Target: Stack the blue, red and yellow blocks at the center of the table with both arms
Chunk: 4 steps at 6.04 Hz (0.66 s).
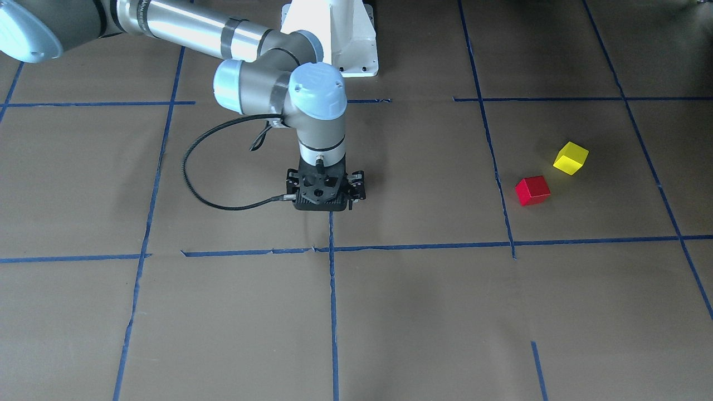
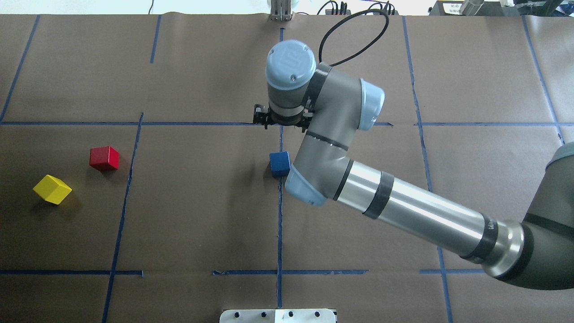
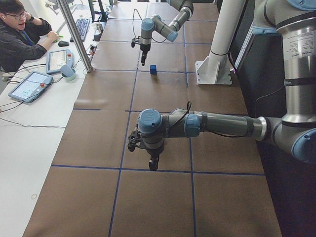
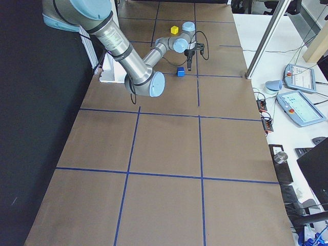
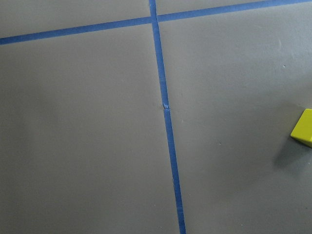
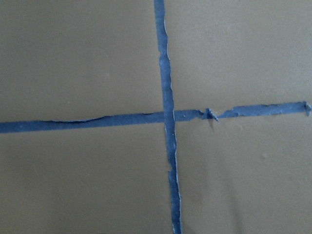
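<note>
Left wrist view's edge crops the yellow block (image 5: 304, 129).

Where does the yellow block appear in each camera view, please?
Front-facing: yellow block, right of middle.
Overhead: block, far left.
Exterior left: not visible.
Exterior right: block, top centre.
Left wrist: block, right edge.
Right wrist: absent.
Landmark: red block beside it, front-facing and overhead.

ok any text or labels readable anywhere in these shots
"UR": faint embossed badge on the blue joint cap of the right arm.
White label on the left arm: print too small to read.
Tablet screens: too small to read.
Nothing else shows text.
</note>
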Tool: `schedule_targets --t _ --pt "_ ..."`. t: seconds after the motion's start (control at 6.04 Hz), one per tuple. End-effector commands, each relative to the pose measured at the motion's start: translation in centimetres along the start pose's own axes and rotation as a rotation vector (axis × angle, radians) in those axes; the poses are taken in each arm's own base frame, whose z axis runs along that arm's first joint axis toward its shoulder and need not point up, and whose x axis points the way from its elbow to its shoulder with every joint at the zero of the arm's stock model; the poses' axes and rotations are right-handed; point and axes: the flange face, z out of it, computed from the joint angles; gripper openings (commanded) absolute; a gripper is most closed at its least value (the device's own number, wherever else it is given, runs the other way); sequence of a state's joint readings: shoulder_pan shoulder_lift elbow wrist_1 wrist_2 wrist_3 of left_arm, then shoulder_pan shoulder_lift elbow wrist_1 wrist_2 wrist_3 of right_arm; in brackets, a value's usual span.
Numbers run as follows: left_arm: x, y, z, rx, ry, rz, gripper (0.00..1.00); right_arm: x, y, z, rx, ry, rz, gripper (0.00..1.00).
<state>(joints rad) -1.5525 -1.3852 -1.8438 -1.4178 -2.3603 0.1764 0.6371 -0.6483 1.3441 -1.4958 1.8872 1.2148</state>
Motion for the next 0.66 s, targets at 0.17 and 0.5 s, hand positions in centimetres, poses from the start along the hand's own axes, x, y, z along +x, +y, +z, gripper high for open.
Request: schedule_targets --t 0.17,0.5 --pt "1.4 -0.5 0.8 -0.021 -0.001 0.032 1.0 20.0 -11.6 -2.8 -0.049 0.027 -0.08 0.99" --pt "3.5 -4.2 -1.3 0.04 -0.009 0.104 1.0 37.4 -16.5 -5.4 -0.07 0.049 -0.232 0.99"
